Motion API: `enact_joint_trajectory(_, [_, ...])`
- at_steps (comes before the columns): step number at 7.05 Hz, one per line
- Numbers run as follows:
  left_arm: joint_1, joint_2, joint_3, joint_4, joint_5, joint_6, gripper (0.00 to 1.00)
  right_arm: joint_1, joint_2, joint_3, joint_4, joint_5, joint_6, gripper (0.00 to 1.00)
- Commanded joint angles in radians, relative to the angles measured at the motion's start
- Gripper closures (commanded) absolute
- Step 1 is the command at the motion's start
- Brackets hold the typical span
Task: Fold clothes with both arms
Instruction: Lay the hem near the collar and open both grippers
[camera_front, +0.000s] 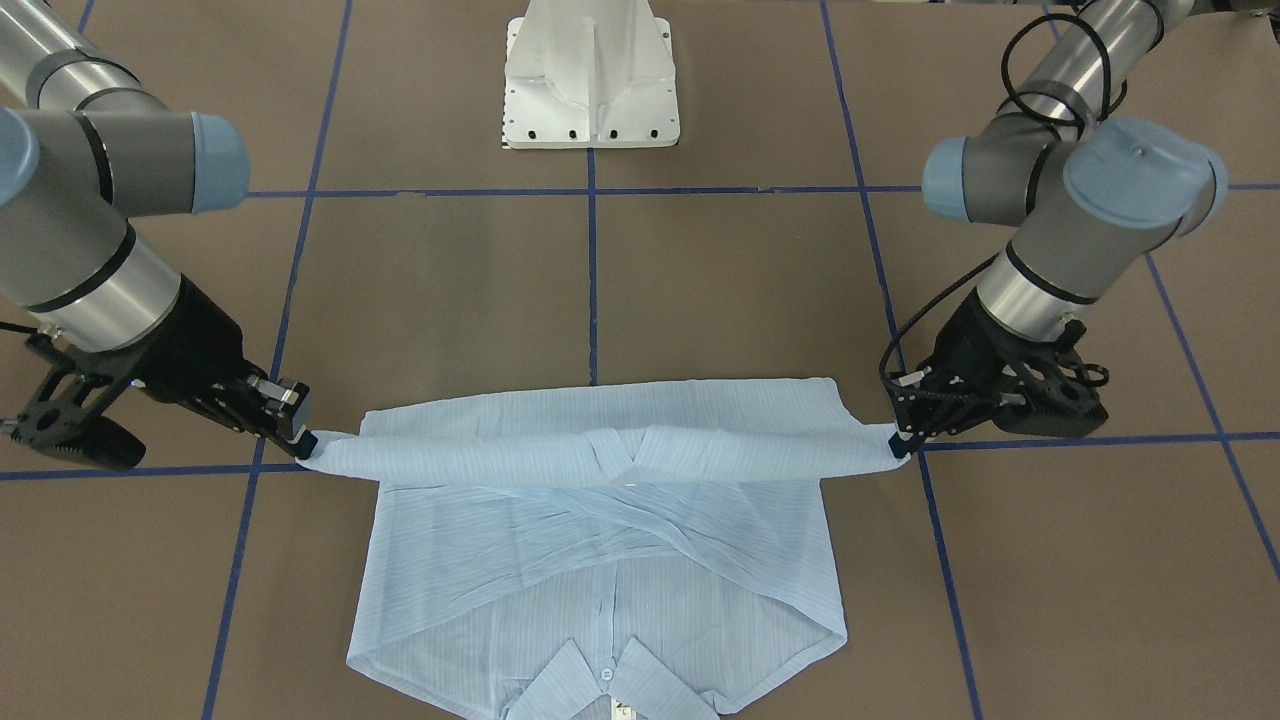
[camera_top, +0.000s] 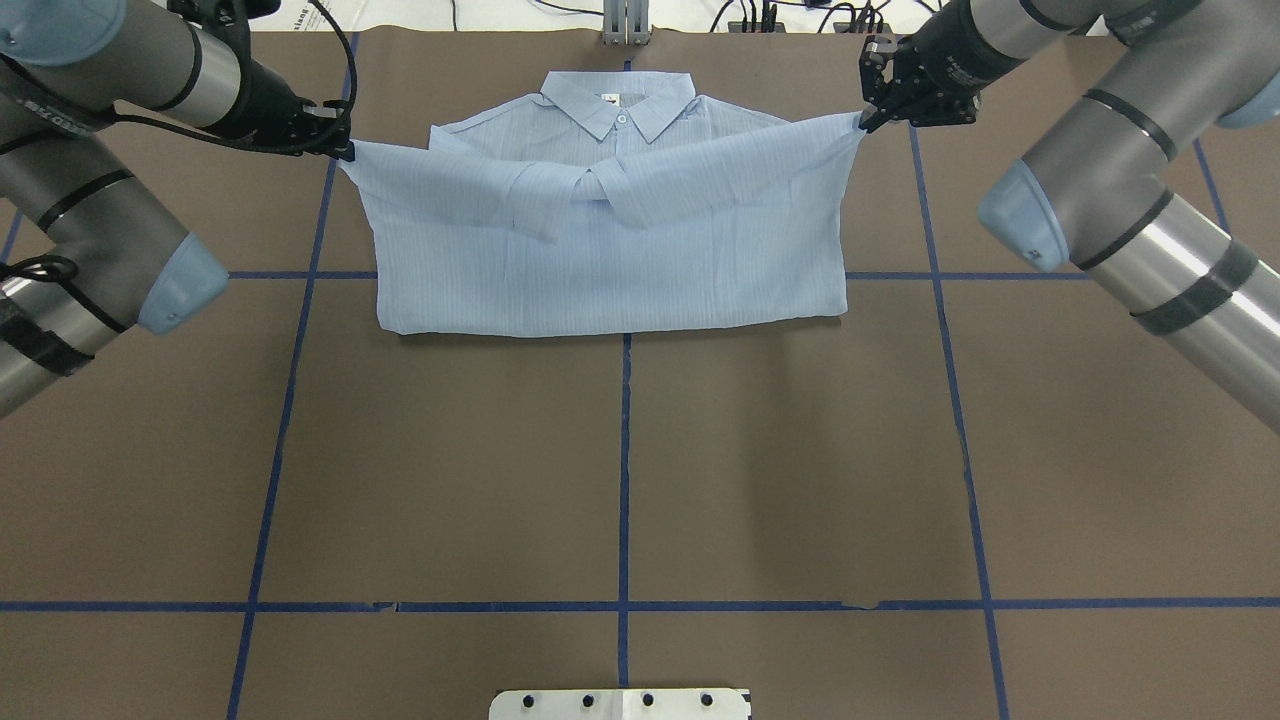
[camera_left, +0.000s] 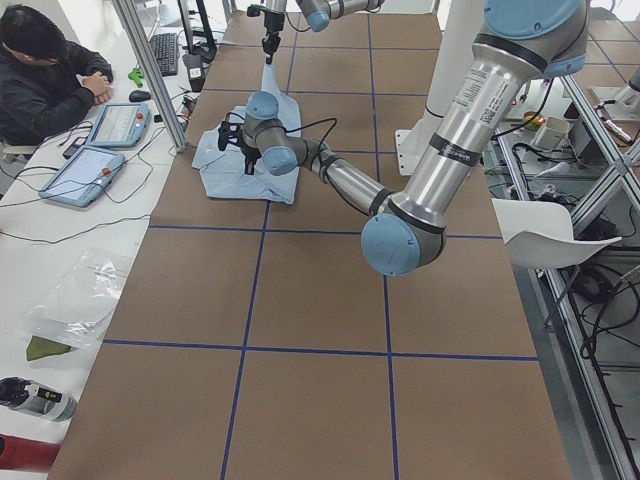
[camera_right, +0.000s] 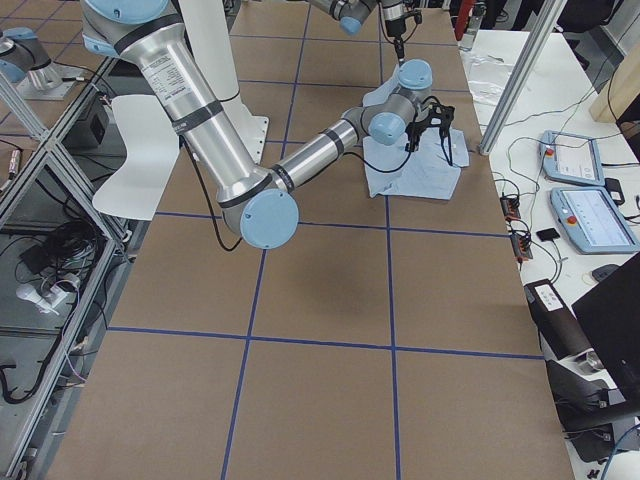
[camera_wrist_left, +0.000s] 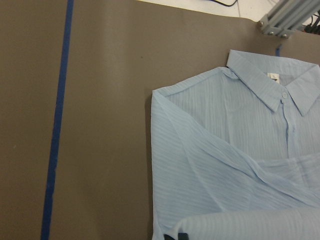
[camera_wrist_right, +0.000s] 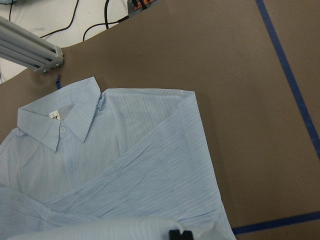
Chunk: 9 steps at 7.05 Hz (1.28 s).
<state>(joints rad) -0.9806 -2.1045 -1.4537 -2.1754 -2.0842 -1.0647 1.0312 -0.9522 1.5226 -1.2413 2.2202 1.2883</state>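
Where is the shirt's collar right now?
In the overhead exterior view, the collar of the shirt lies at top centre, just below a grey metal post, roughly between the left gripper and the right gripper.

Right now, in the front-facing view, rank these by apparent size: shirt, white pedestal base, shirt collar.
1. shirt
2. white pedestal base, cropped at the top edge
3. collar, cropped at the bottom edge, so its full size is unsure

shirt (camera_top: 610, 260) on table (camera_top: 450, 450), far side | left tool (camera_top: 347, 150) at left corner | right tool (camera_top: 862, 122) at right corner
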Motion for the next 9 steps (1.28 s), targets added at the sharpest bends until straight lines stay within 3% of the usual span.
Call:
enact_joint_trajectory(1, [-0.009,-0.118,0.2,-0.093,-0.002,-0.004,1.0,0.006,0.099,-0.178,0.012,0.001,-0.012,1.0])
enact_joint_trajectory(3, [-0.007,-0.207,0.387,-0.209,-0.001,-0.004,1.0,0.003,0.105,-0.306,0.162,-0.001,-0.012,1.0])
enact_joint_trajectory(6, [-0.003,-0.221,0.456,-0.259,0.01,-0.003,1.0,-0.02,0.105,-0.326,0.161,-0.001,-0.012,1.0])
enact_joint_trajectory(9, [0.008,-0.224,0.454,-0.262,0.01,-0.001,1.0,-0.033,0.11,-0.329,0.166,-0.008,-0.012,1.0])
